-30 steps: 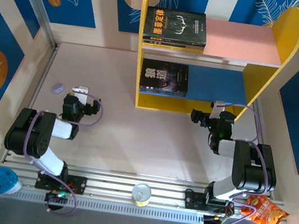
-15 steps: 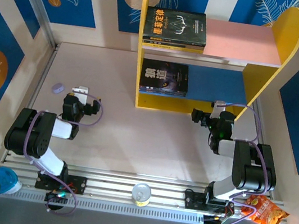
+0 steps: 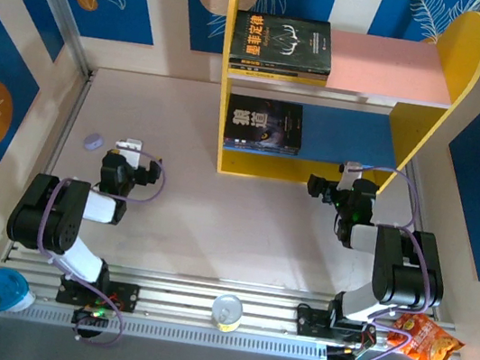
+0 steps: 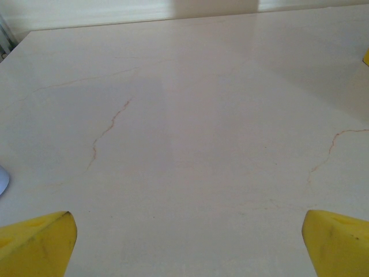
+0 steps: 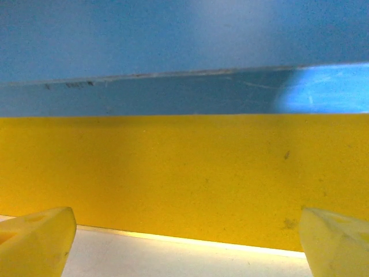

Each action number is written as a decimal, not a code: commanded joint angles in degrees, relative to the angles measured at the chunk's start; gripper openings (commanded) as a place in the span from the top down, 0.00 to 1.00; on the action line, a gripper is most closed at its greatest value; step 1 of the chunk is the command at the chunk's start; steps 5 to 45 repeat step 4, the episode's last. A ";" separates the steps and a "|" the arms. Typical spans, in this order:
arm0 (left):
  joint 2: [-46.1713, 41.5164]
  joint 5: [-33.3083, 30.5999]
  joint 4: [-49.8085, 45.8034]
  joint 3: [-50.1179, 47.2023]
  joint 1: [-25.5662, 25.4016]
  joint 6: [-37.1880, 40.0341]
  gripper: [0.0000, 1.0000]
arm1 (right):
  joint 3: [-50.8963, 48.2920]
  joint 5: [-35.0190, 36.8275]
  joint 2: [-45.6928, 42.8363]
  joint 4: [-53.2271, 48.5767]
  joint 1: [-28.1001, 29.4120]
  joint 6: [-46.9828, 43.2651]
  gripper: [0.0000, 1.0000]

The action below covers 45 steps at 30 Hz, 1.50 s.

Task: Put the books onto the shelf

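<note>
The shelf point(image 3: 439, 75) stands at the back of the table, with yellow side panels, a pink upper board and a blue lower part. A black book point(image 3: 283, 41) lies on top of a small stack of books on the pink board. Another black book point(image 3: 264, 125) lies on the blue tier. My left gripper point(image 3: 130, 152) rests low over the bare table at the left; it point(image 4: 187, 242) is open with nothing between its yellow fingertips point(image 4: 40, 242). My right gripper point(image 3: 336, 181) sits just in front of the shelf's lower right corner. It point(image 5: 187, 239) is open and empty, facing the shelf's yellow front board point(image 5: 184, 173).
A small lavender object point(image 3: 93, 141) lies on the table beyond the left gripper. On the near rail are a teal cup point(image 3: 1, 290), a round can point(image 3: 226, 311) and an orange snack bag point(image 3: 424, 342). Blue patterned walls close in the table on three sides.
</note>
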 commanded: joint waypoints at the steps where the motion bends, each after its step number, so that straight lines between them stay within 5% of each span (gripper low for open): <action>1: -0.22 1.38 -0.19 1.18 -0.06 0.67 0.00 | -0.40 0.29 0.16 1.53 -0.15 -0.86 0.01; 45: -0.22 1.38 -0.14 1.17 -0.06 0.65 0.00 | -0.46 0.37 0.08 1.60 -0.10 -0.94 0.01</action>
